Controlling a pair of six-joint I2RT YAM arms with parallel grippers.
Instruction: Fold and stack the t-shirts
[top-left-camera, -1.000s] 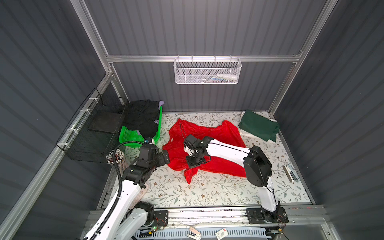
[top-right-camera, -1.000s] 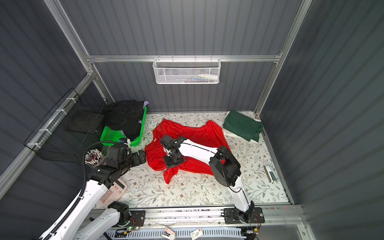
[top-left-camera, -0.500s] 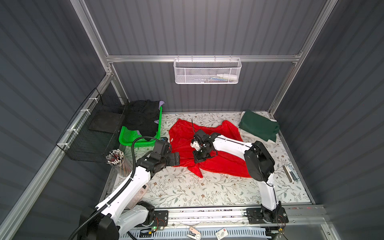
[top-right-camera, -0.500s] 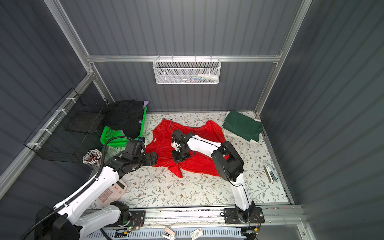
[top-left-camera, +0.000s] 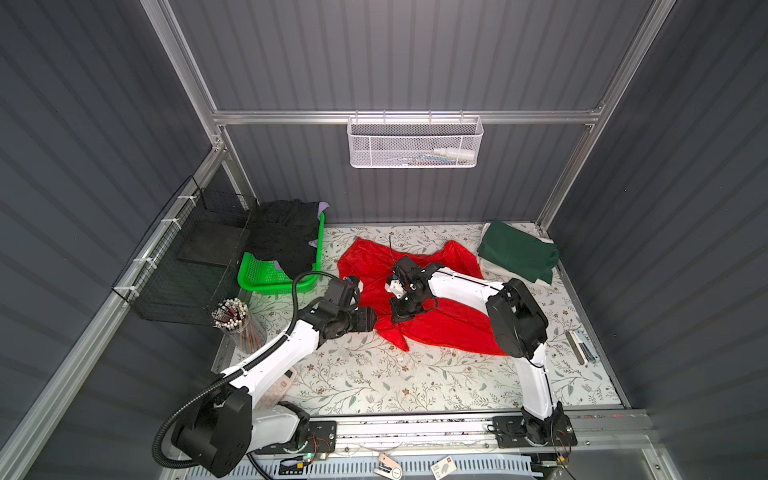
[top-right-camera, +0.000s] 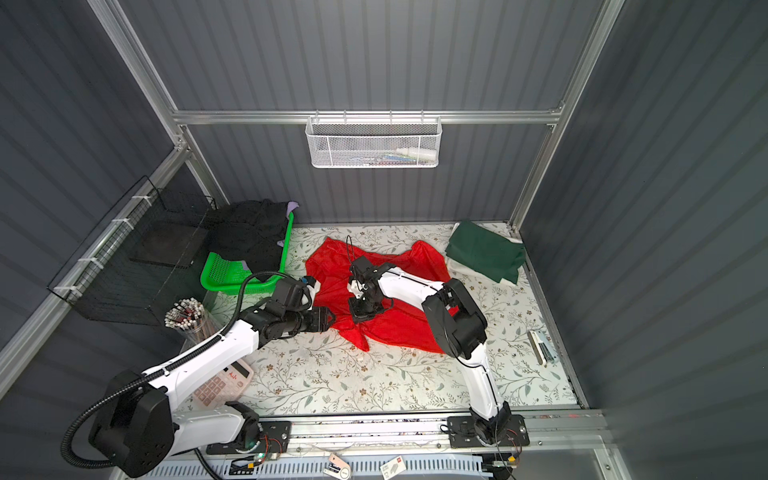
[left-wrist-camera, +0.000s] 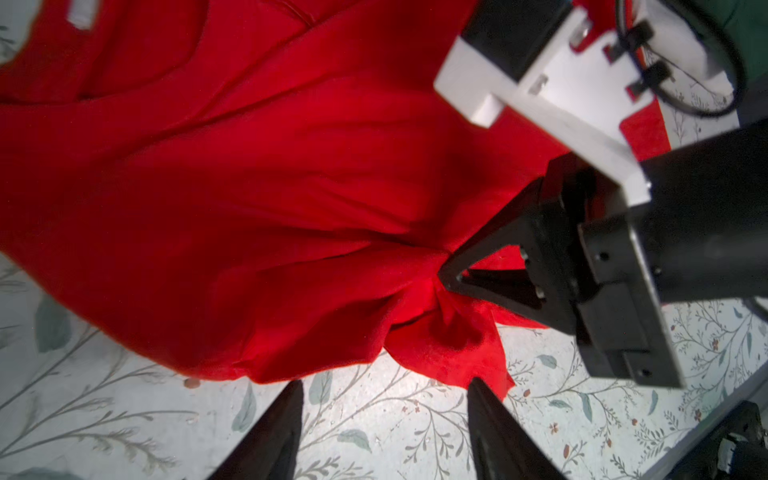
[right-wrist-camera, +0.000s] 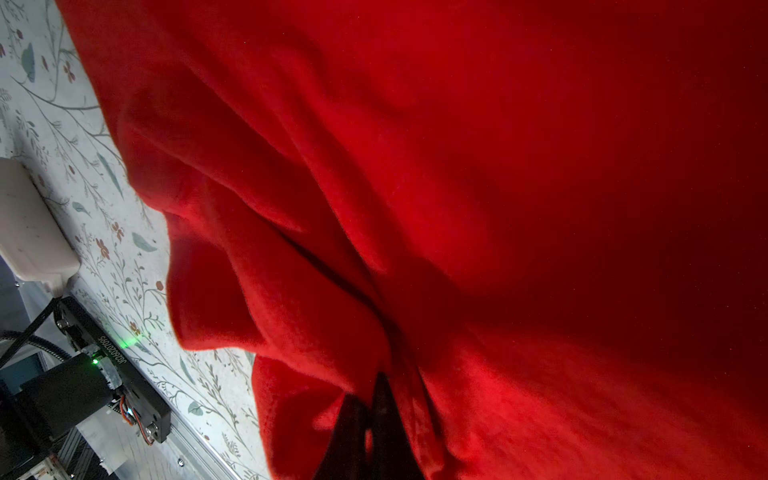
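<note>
A bright red t-shirt lies crumpled in the middle of the floral table. My right gripper is shut on a bunched fold near the shirt's front left, also seen in the left wrist view. My left gripper is open at the shirt's left hem, with only table between its fingers. A folded dark green t-shirt lies on a white one at the back right. Black t-shirts and a lavender one fill the green basket.
A black wire basket hangs on the left wall, with a cup of pens below it. A calculator lies under the left arm. A small tool rests by the right edge. A white mesh basket hangs on the back wall.
My left gripper has moved right to the red shirt's hem, and its jaws have narrowed. My right gripper has shifted slightly right, still holding the red fold.
</note>
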